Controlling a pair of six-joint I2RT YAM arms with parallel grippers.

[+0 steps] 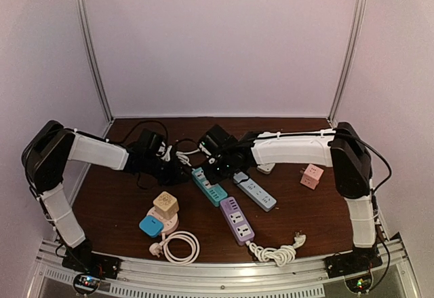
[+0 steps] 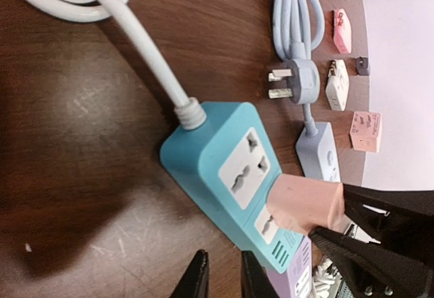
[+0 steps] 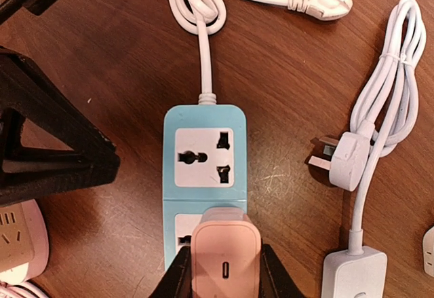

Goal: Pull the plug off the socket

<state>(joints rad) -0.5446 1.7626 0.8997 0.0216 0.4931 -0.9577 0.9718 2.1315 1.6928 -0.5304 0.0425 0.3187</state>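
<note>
Right end effector (image 3: 222, 274) gripping

Seen from above, around the teal power strip (image 1: 211, 191): the right gripper (image 1: 218, 168) hangs over it, clamped on the pink plug (image 3: 225, 257). The left gripper (image 1: 178, 170) crowds 10 o'clock. A bunched white cord (image 1: 182, 155) fills 11. A grey strip (image 1: 255, 191) lies near at 3 and a purple strip (image 1: 237, 220) at 5. A round pink socket (image 1: 173, 220) with a tan cube (image 1: 165, 205) on top sits at 8. Bare table (image 1: 200, 220) shows at 6 and 7.
</note>
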